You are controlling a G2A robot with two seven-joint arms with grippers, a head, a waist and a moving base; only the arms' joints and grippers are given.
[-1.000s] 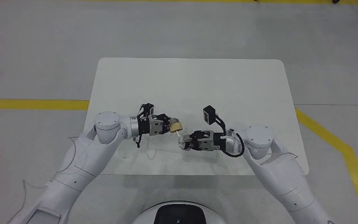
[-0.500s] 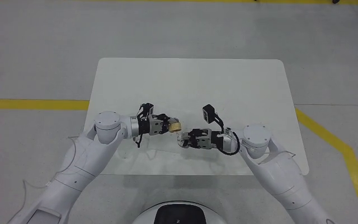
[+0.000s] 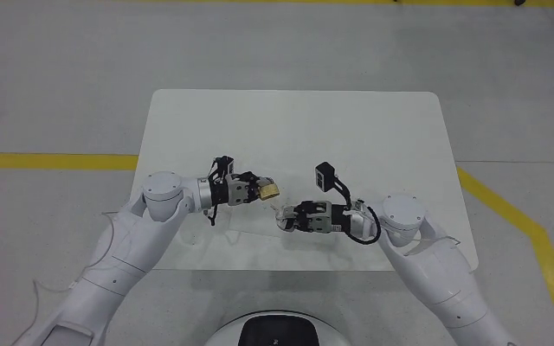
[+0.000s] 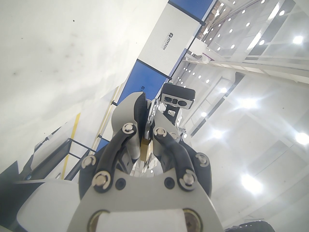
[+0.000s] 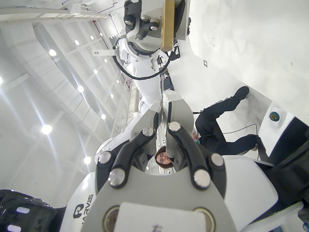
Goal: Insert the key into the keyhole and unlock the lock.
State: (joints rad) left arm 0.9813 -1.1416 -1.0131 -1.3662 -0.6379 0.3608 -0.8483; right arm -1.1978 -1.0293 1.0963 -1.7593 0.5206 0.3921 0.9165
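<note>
My left gripper (image 3: 258, 191) is shut on the brass lock (image 3: 270, 189) and holds it above the table's front middle. In the left wrist view the lock (image 4: 144, 148) sits clamped between the fingers (image 4: 125, 114), with its silver shackle at their tips. My right gripper (image 3: 283, 219) is shut on the thin silver key (image 5: 162, 112), a short way nearer the front edge than the lock. In the right wrist view the lock (image 5: 168, 22) hangs ahead of the key tip with a clear gap between them. The keyhole itself is not visible.
The white table (image 3: 372, 138) carries nothing else. The right arm's wrist camera (image 3: 324, 176) sticks out just right of the lock. A person (image 5: 224, 124) shows beyond the table in the right wrist view, touching nothing.
The left gripper has shifted the lock slightly toward the table's far side, widening the gap to the key. The right gripper nudged left and came back, ending about where it was.
</note>
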